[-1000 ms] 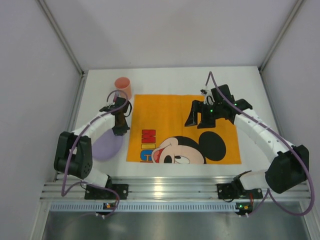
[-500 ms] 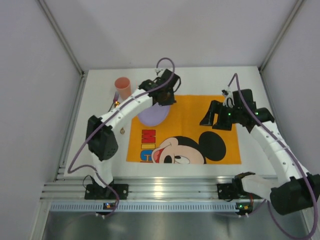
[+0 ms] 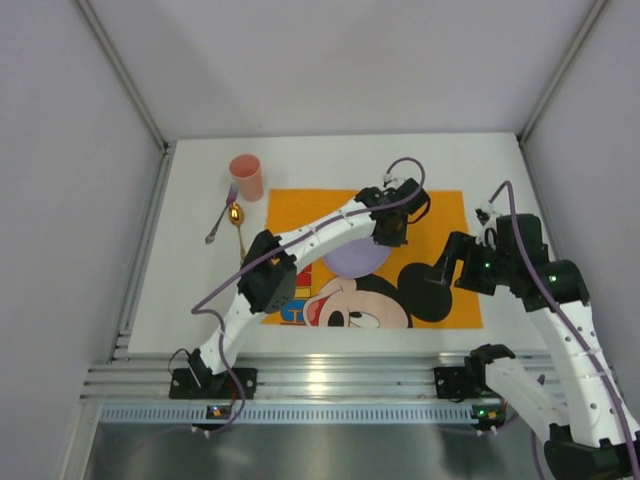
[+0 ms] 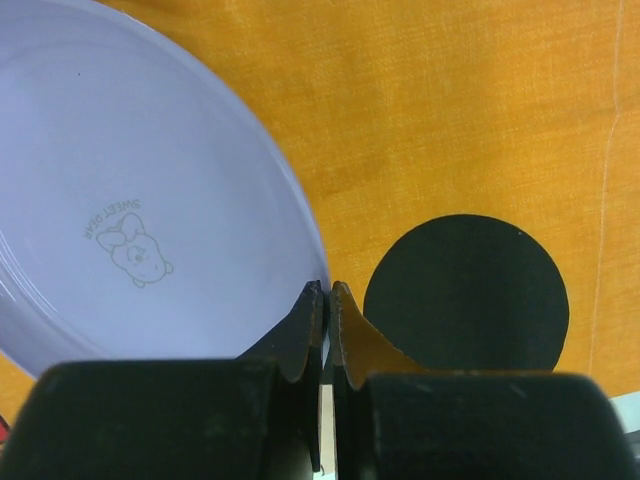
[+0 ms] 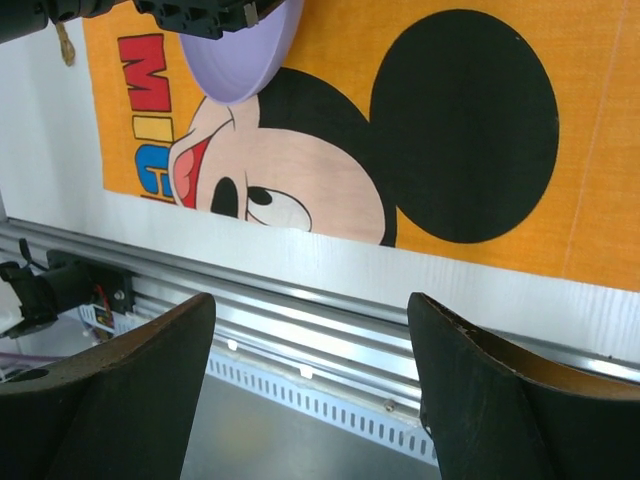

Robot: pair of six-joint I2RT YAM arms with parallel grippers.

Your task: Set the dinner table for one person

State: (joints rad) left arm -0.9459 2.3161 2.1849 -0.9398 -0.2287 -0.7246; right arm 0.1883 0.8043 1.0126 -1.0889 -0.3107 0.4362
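The left gripper is pinched tight on the rim of a lilac plate, holding it over the middle of the orange placemat. The placemat lies on the white dinner table, which spreads beneath everything. The right gripper is spread wide at 4 o'clock from the plate, and a pink cup and a fork and a spoon sit at 10 o'clock.

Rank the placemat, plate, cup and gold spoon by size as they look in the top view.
1. Placemat
2. Plate, partly hidden
3. Cup and gold spoon: too alike to rank, since the spoon is longer and the cup is broader.
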